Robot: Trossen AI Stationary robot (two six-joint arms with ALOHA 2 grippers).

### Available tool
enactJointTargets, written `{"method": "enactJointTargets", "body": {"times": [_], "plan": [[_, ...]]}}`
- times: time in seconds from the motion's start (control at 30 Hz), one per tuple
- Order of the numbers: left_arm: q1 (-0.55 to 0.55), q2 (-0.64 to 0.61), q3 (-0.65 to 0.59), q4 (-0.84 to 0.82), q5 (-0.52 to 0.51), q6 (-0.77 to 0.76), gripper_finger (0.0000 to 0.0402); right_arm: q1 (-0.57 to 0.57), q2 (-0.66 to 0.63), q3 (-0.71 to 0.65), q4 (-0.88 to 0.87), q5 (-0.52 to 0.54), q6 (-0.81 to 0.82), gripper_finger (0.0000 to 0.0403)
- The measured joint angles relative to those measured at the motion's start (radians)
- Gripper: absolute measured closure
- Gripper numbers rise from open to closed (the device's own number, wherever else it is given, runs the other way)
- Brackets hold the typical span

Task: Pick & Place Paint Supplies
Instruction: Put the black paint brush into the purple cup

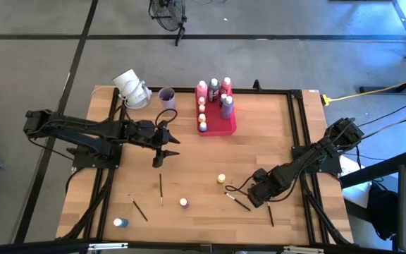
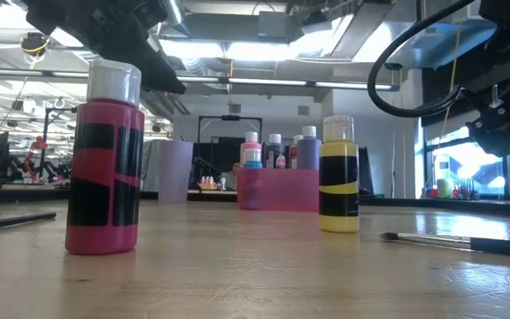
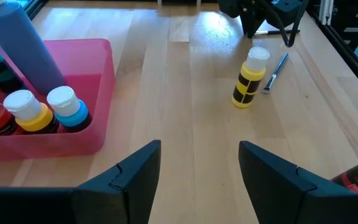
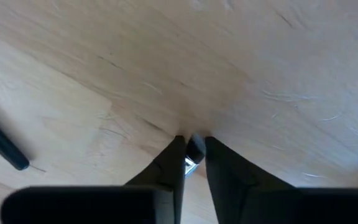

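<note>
Both fingers (image 4: 166,163) of our right gripper (image 4: 190,146) stand nearly together, tips down on the wooden table (image 1: 259,141), with a small silvery piece of a paintbrush (image 1: 238,202) pinched between them; in the high view that gripper (image 1: 247,200) sits at the near right of the table over the same thin dark brush. Whether the grip is firm we cannot tell. Another dark paintbrush (image 4: 2,146) lies just beside it on the wood. Our left gripper (image 3: 197,168) hangs with its fingers (image 3: 132,174) wide apart and nothing between them, near the middle of the table (image 1: 162,152), facing the pink-red tray (image 3: 98,93). That tray (image 1: 220,125) holds several light-capped paint bottles, among them a yellow one (image 3: 27,112) and a blue one (image 3: 67,109), and a lilac cup (image 1: 166,96) stands just beside it. A yellow bottle (image 3: 249,78) stands upright on the bare wood between the two grippers, with a pale-tipped brush (image 3: 275,71) lying near it. In the low view a pink-red bottle (image 2: 104,159) stands close to the camera, apart from the yellow bottle (image 2: 338,175). A blue bottle (image 1: 120,222) lies at the near left edge, and two more brushes (image 1: 161,189) lie loose nearby.
</note>
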State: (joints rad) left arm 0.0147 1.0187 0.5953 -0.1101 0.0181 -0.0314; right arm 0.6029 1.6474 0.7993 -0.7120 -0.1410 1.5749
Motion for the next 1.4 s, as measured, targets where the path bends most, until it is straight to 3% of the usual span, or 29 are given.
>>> {"method": "enactJointTargets", "body": {"times": [0.27,0.6,0.9,1.13,1.3,1.4], "plan": [[0.0,0.0,0.0,0.0,0.004,-0.008,0.019,-0.001,0.0,0.0,0.004,-0.007,0.0,0.0394],[-0.001,0.0,0.0,0.0,0.012,-0.01,0.019,-0.001,0.003,0.017,-0.013,-0.001,0.014,0.0401],[-0.001,0.0,0.0,0.04,0.015,0.024,0.019,-0.019,0.009,0.296,-0.43,0.151,-0.049,0.0402],[-0.001,0.0,0.0,0.123,0.086,0.045,0.019,-0.024,0.007,0.591,-0.649,0.379,-0.153,0.0402],[-0.001,0.0,0.0,0.26,0.094,0.045,0.019,0.003,0.005,0.781,-0.63,0.69,-0.375,0.0403],[-0.002,0.013,0.0,0.382,0.154,0.044,0.019,0.009,0.004,0.84,-0.532,0.88,-0.576,0.0403]]}}
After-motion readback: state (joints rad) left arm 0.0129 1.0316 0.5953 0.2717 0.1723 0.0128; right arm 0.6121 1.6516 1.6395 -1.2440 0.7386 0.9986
